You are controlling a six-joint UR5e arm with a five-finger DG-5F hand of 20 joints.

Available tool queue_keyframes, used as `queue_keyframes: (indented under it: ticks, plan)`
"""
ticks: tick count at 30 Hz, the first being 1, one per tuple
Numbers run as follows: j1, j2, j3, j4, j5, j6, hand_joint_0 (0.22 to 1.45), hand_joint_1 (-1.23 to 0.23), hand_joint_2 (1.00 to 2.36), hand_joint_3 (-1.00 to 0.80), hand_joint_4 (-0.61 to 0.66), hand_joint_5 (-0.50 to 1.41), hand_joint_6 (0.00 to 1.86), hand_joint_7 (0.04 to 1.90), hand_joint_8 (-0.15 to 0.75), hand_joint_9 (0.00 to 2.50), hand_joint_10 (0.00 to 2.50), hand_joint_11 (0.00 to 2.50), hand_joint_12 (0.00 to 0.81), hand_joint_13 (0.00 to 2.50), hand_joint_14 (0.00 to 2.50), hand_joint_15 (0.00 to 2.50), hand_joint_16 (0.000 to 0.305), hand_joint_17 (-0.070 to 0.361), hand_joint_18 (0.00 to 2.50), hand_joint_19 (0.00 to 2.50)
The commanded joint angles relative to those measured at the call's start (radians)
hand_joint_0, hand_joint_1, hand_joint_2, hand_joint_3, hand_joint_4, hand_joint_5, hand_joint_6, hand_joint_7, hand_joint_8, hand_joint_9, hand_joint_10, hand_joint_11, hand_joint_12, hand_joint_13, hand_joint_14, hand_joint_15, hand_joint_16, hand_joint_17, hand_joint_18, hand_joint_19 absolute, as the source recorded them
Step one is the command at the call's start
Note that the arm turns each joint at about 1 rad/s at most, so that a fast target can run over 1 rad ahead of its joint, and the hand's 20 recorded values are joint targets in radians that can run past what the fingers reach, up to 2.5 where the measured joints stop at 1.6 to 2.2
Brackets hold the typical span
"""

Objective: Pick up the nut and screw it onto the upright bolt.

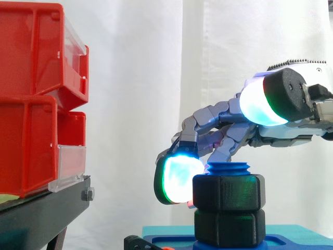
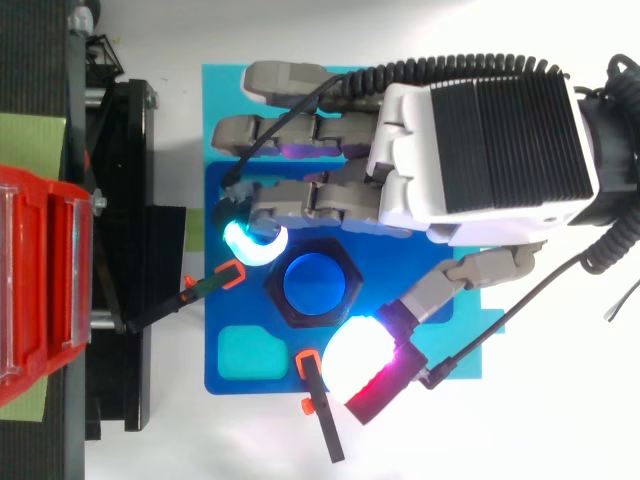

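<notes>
Hand: we see the hand [image 2: 480,150] coming in from the right, palm down, above the blue fixture.
Hand state: one finger is hooked down over the nut, and its glowing finger pad [image 1: 179,179] lies against the nut's left face. The thumb pad [image 2: 360,362] stands higher than the nut, on the side nearer the side camera, and is not pressed to it. We read this as a one-finger hook, not a two-sided pinch.
Other fingers: from above, we see them reaching left past the nut, side by side, over the plate.
Nut: the black hexagonal nut [image 1: 228,191] is already on the bolt, at the centre of the plate.
Bolt: the blue bolt [image 2: 315,283] stands upright, and its threaded top shows just above the nut.
Below the nut: a second black hex piece [image 1: 229,226] sits directly under it, touching.
Base: a dark blue plate [image 2: 215,200] lies on a lighter teal sheet [image 2: 215,100].
Clamps: two black clamps with orange tips [image 2: 205,290] [image 2: 322,420] point at the plate from the left and from the near edge.
Surroundings: we see stacked red bins [image 1: 31,99] on a black stand [image 1: 36,213] at the left, against a white curtain [image 1: 156,67].
</notes>
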Motion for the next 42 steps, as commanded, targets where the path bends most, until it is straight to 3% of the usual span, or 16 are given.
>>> queue_keyframes:
  ticks: [1,10,20,42]
  plan:
    - [-0.005,0.000,0.000,0.000,-0.002,0.000,0.46,-0.11,1.00,-0.50,0.16,0.03,0.50,1.14,0.253,0.90,0.00,0.00,0.305,0.31,0.00,0.00,0.037,0.084,0.00,0.00]
    - [-0.018,0.000,0.002,0.003,-0.005,0.000,0.47,-0.14,1.00,-0.50,0.10,0.06,0.50,1.28,0.262,1.15,0.00,0.00,0.272,0.54,0.00,0.00,0.030,0.067,0.18,0.00]
    - [-0.021,0.000,0.000,0.006,-0.008,0.000,0.48,-0.18,1.00,-0.50,0.09,0.07,0.50,1.33,0.251,1.32,0.00,0.00,0.249,0.66,0.00,0.00,0.028,0.063,0.29,0.00]
    - [-0.021,-0.002,0.000,0.005,-0.008,-0.003,0.46,-0.20,1.00,-0.50,0.11,0.06,0.50,1.27,0.253,1.31,0.00,0.00,0.270,0.65,0.00,0.00,0.031,0.070,0.30,0.00]
